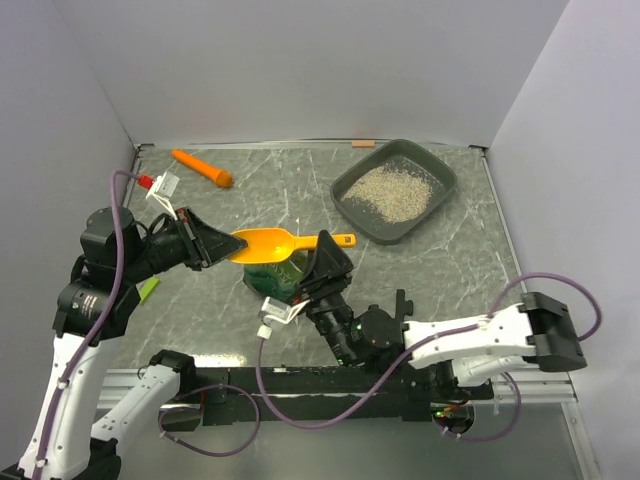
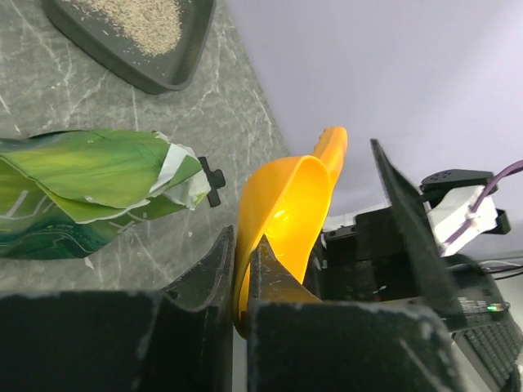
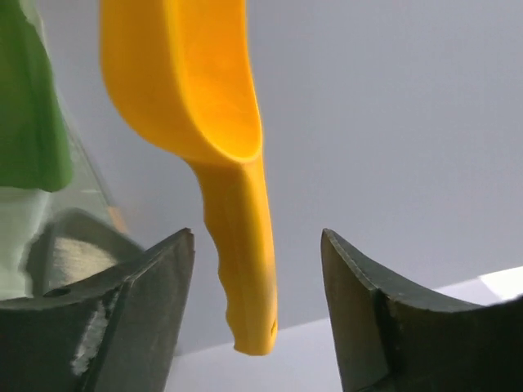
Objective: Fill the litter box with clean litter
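Note:
The dark grey litter box [image 1: 438, 190] stands at the back right with pale clean litter [image 1: 393, 191] in it. It also shows in the left wrist view [image 2: 181, 67] with its litter [image 2: 139, 16]. My left gripper [image 1: 222, 246] [image 2: 242, 242] is shut on the bowl rim of the orange scoop [image 1: 268, 244] [image 2: 296, 204] and holds it above the green bag [image 1: 272, 278] [image 2: 90, 184]. My right gripper [image 1: 334, 252] [image 3: 255, 238] is open, its jaws on either side of the scoop [image 3: 192, 73] handle without touching it.
An orange carrot-shaped object [image 1: 201, 167] lies at the back left. White walls close in the table on the left, back and right. The right arm reaches in from the right above the table and the bag.

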